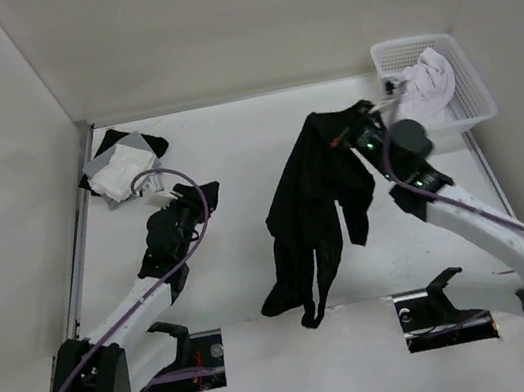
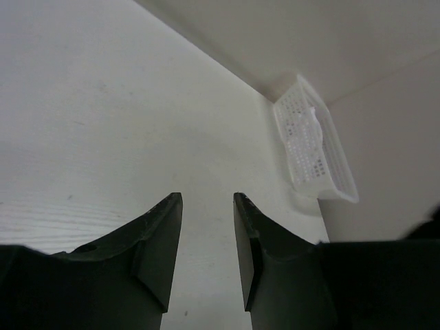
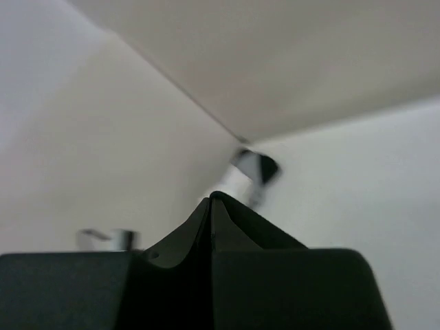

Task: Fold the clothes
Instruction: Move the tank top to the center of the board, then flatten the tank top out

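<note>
Far left, one stack of cloths (image 1: 123, 168). My left gripper (image 2: 207, 201) stands with fingers apart over bare white table (image 1: 232, 140) — open room there. Mid-table, the clothes (image 1: 318, 196) — one black garment — hang from my right gripper (image 3: 210, 199), clamped on their top edge. One basket (image 1: 474, 87) sits in the far-right corner.

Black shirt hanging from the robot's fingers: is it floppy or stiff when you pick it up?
Probably very floppy: the thin black shirt-like garment droops in long folds below the right arm's fingers, which pinch one end. Likely light, since that one small pinch seems to carry it. Pushed, it would probably bunch and slide, not roll.
</note>
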`<state>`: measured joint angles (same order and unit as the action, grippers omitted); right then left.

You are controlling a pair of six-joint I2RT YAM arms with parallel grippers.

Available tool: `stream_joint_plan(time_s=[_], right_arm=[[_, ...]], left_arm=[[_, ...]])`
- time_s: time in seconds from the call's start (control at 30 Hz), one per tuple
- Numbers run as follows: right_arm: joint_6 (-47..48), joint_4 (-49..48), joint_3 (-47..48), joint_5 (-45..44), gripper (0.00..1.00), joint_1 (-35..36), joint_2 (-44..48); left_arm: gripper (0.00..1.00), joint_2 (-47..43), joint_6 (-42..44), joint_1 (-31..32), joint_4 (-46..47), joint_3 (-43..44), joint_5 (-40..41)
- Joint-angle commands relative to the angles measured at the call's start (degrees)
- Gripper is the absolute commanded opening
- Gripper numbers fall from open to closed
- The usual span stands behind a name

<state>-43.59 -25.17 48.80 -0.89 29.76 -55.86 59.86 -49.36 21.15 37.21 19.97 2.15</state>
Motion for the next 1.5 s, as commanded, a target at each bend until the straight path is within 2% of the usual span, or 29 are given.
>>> stream_joint_plan(time_s=[0.0,0.03,0.1,0.17,0.23,0.27,0.37,0.4,0.47,0.53,0.63,0.73,0.87,1.0,1.07,1.17,1.2,1.23,1.27,1.3,1.43,1.47], right_arm=[[-7.5,-5.1,-1.7,1.4,0.06,-6.3,-22.7],[-9.3,-5.9,1.4,2.9,0.19,-9.7,-30.3],[-9.9,-5.0,3.3,5.0,0.33,-11.2,-33.3],[-8.5,-3.5,3.3,5.4,0.4,-11.4,-32.6],[-4.6,0.3,0.0,3.2,0.48,-8.5,-28.2],[-2.7,3.4,-3.3,0.8,0.46,-5.6,-24.4],[-0.4,10.5,-8.7,-2.6,0.32,-0.4,-19.1],[-0.8,15.7,-12.0,-5.1,0.22,4.0,-16.2],[-1.8,20.3,-14.6,-7.3,0.19,8.1,-14.0],[-4.0,26.7,-16.7,-9.7,0.26,14.2,-12.2],[-7.4,34.7,-17.1,-13.8,0.47,23.3,-10.2],[-9.0,38.8,-15.8,-15.2,0.56,29.6,-9.2],[-9.1,39.1,-14.9,-13.6,0.62,32.7,-11.9],[-8.4,33.0,-14.0,-10.3,0.63,34.1,-17.7],[-8.0,29.7,-13.5,-9.0,0.63,34.1,-20.4],[-6.4,23.6,-12.5,-8.0,0.55,34.0,-24.4],[-6.3,22.7,-12.2,-7.6,0.47,33.8,-24.9],[-6.2,22.1,-12.1,-8.2,0.29,33.7,-24.8],[-6.1,22.0,-12.0,-8.8,0.21,33.7,-24.0],[-5.5,22.2,-12.0,-11.4,0.1,34.0,-21.0],[-3.3,27.6,-10.7,-16.9,0.03,36.2,-10.2],[-1.7,34.2,-7.7,-21.2,0.02,38.0,-1.9]], left_arm=[[0.34,-4.3,0.4,-3.9,-10.5,-2.0,0.9],[0.34,-5.3,1.6,-4.2,-13.4,-2.7,1.2],[0.34,-6.1,2.9,-3.6,-15.9,-3.5,1.7],[0.34,-6.4,3.7,-3.0,-17.9,-3.8,2.1],[0.34,-6.1,5.2,-0.7,-22.3,-3.6,2.9],[0.34,-5.1,5.7,1.5,-24.5,-3.2,3.1],[0.33,-3.5,8.3,9.0,-31.0,-1.1,3.2],[0.33,-3.1,8.9,11.7,-33.5,-0.3,3.6],[0.35,-2.7,8.9,14.4,-37.2,0.6,4.7],[0.41,-2.2,7.8,17.0,-40.4,1.2,5.5],[0.46,-0.8,5.8,20.0,-41.2,1.5,5.3],[0.49,0.9,5.3,22.2,-40.7,1.8,5.1],[0.49,5.3,5.4,25.6,-39.1,2.8,5.0],[0.47,8.1,4.5,27.3,-37.7,2.6,5.3],[0.45,8.2,4.2,27.3,-36.9,2.3,5.1],[0.35,8.9,4.1,27.5,-35.2,2.5,5.0],[0.29,8.9,4.1,27.5,-35.0,2.7,5.0],[0.21,8.6,4.1,27.6,-35.1,2.8,5.0],[0.11,7.0,4.1,27.3,-35.5,3.2,5.1],[0.08,3.9,4.1,26.8,-36.1,3.7,5.1],[0.04,-9.5,5.1,24.8,-41.0,8.5,6.4],[0.03,-15.4,6.4,23.1,-45.0,13.2,7.4]])
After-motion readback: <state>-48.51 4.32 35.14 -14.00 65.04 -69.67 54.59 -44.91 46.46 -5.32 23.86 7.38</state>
